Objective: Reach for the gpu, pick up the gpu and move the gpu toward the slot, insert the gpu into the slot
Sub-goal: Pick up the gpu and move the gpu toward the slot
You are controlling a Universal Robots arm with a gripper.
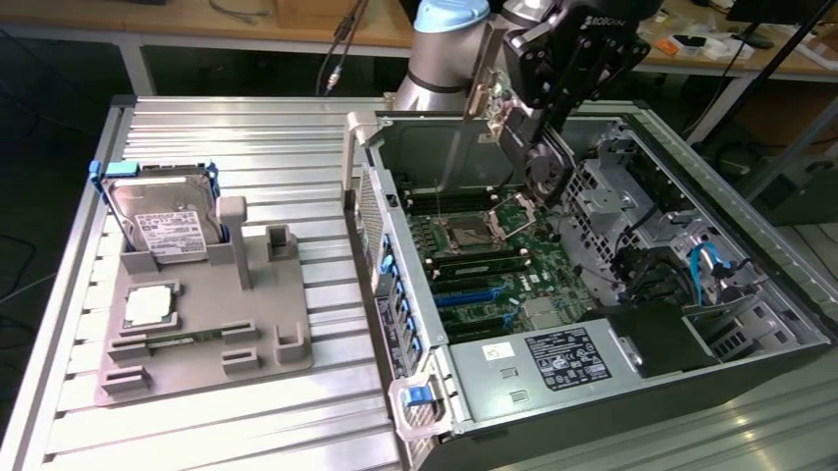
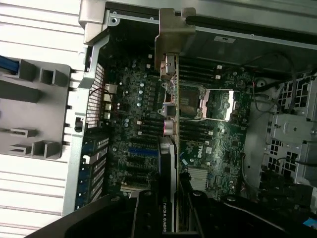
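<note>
**A:** How many cards are counted, and where is the card found?

**B:** One gpu [image 1: 548, 175] is counted. It is held on edge above the open computer case [image 1: 392, 235], over the motherboard. Its silver bracket is at the upper end, toward the exterior view's left, and its round fan is lower down.

**A:** And how is the gripper set?

**B:** One gripper [image 1: 535, 116] is counted. It is closed part-way, clamped on the gpu, so the card hangs directly beneath it. In the wrist view the gpu [image 2: 168, 163] is seen edge-on, running out from between the two fingers [image 2: 141, 215].

**A:** Is the slot touched?

**B:** It is not. The slot [image 2: 142, 149], a blue strip on the board, is seen just to one side of the card's line, and the card is held clear above the board. How many blue strips there are cannot be told for certain.

**A:** What else is counted?

**B:** One processor socket [image 1: 472, 234] is seen on the board, near the card's lower end. Outside the case, toward the exterior view's left, one grey holder [image 1: 210, 353] is set on the ribbed table [image 1: 262, 432]. One hard drive [image 1: 164, 221] is stood in the holder and one processor chip [image 1: 151, 304] is laid on it. Both are well apart from the gripper.
</note>
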